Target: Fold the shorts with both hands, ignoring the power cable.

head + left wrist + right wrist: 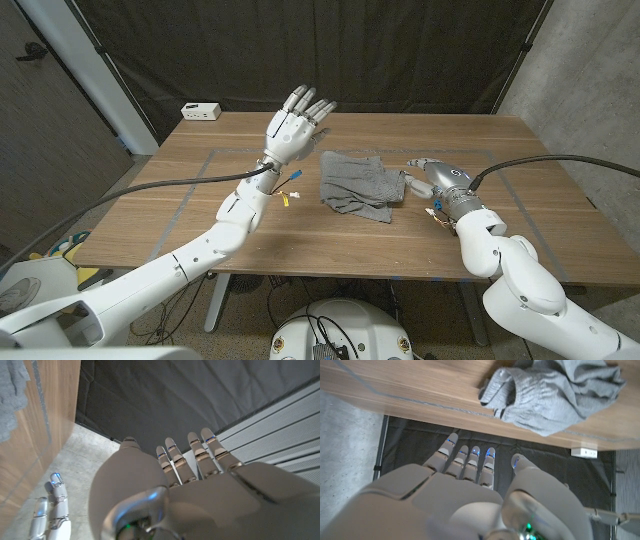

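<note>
The grey shorts (357, 180) lie crumpled in a loose heap at the middle of the wooden table (150, 205). My left hand (295, 125) is raised above the table to the left of the shorts, fingers straight and apart, holding nothing. My right hand (432, 180) is low by the shorts' right edge, fingers pointing toward the cloth, apart from it. In the left wrist view the left hand (200, 490) shows its palm side, with the shorts (12, 395) off to one side. In the right wrist view the right hand (470, 495) has straight fingers, and the shorts (555, 395) lie beyond them.
A white power strip (201, 111) sits at the table's back left corner, also seen as the power strip (584, 452) in the right wrist view. Thin tape lines (180, 200) mark a rectangle on the tabletop. A dark curtain hangs behind the table.
</note>
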`<state>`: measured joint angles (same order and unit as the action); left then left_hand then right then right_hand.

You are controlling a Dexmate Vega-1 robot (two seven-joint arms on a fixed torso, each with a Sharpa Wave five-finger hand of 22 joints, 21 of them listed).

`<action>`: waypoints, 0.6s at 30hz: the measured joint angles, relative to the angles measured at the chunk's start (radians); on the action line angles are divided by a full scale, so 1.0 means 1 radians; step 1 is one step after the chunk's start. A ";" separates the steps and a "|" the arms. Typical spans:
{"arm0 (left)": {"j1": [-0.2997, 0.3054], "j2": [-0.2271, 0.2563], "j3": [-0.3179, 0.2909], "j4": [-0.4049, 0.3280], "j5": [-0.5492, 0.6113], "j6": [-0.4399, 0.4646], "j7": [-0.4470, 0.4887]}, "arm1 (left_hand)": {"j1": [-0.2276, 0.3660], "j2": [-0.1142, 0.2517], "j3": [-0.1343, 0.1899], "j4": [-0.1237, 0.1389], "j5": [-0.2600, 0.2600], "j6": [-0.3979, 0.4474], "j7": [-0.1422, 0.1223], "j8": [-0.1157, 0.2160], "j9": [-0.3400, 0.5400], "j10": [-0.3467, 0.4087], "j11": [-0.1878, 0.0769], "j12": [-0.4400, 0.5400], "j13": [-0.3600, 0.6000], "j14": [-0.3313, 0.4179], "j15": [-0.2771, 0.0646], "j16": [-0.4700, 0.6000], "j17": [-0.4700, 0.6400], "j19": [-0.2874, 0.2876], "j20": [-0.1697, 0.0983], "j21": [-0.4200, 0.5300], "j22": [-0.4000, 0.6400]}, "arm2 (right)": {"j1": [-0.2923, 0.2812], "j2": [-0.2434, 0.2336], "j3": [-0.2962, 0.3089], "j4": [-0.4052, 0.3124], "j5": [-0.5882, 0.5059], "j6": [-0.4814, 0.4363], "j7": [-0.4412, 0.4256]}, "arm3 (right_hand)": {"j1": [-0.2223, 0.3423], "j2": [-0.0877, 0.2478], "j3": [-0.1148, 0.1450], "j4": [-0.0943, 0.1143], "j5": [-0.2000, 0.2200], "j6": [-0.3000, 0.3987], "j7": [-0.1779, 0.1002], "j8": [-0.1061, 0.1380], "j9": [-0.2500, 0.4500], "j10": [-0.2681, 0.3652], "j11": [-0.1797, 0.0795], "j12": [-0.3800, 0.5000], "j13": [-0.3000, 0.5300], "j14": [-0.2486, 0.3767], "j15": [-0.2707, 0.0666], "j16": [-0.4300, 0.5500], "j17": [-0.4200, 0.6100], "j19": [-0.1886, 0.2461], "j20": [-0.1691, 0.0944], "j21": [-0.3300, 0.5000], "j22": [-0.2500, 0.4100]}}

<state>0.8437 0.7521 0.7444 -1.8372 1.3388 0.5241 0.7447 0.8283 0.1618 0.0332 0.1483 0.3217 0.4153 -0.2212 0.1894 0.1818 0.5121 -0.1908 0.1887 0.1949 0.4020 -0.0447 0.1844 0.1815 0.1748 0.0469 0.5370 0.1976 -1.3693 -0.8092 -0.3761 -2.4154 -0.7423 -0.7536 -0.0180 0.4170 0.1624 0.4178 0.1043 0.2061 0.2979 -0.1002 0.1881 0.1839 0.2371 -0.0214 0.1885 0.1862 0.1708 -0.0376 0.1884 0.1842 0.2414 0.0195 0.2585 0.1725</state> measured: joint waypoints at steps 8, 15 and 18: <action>0.078 -0.016 -0.086 -0.057 -0.180 -0.013 0.005 | -0.025 0.001 -0.004 0.003 -0.018 -0.028 0.001 -0.009 -0.001 -0.036 0.014 -0.002 0.000 -0.020 -0.002 0.000 0.000 -0.011 0.011 -0.005 0.000 | 0.001 0.042 0.051 0.070 0.224 0.176 -0.175 | 0.000 0.000 0.000 0.000 0.000 -0.011 0.000 0.000 0.000 -0.007 0.000 -0.004 0.000 -0.011 0.000 0.000 0.000 0.000 0.000 0.000 0.000; 0.099 -0.017 -0.111 -0.072 -0.360 -0.066 -0.002 | -0.042 0.008 -0.004 0.003 -0.038 -0.080 0.004 -0.015 0.000 -0.074 0.042 -0.002 0.000 -0.052 0.001 0.000 0.000 -0.016 0.016 -0.008 0.000 | 0.009 0.066 0.078 0.134 0.275 0.218 -0.210 | -0.004 0.004 -0.005 -0.005 0.000 -0.015 0.004 -0.001 0.000 -0.011 0.004 -0.004 0.000 -0.017 0.001 0.000 0.005 0.000 0.000 -0.007 0.000; 0.155 -0.018 -0.193 -0.117 -0.427 -0.094 -0.010 | -0.048 0.013 0.001 0.006 -0.047 -0.103 0.016 -0.019 0.000 -0.092 0.046 -0.002 0.000 -0.066 0.002 -0.005 0.000 -0.021 0.021 -0.012 0.000 | 0.013 0.077 0.088 0.166 0.417 0.363 -0.301 | -0.008 0.000 -0.005 -0.005 0.000 -0.020 0.002 -0.007 0.000 -0.021 0.005 -0.004 0.000 -0.022 0.000 0.000 0.005 0.000 0.000 -0.007 0.000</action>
<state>0.9987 0.7343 0.5517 -1.9543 0.9114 0.4305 0.7347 0.7807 0.1751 0.0340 0.1544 0.2744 0.3123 -0.2051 0.1699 0.1814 0.4196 -0.1446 0.1868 0.1950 0.3357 -0.0426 0.1792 0.1817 0.1534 0.0682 0.5249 0.1976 -1.3562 -0.7326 -0.2883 -2.2491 -0.3253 -0.3907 -0.3190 0.4093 0.1621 0.4128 0.0995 0.2061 0.2780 -0.0983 0.1809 0.1838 0.2166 -0.0167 0.1846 0.1862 0.1493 -0.0377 0.1885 0.1888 0.2413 0.0196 0.2512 0.1725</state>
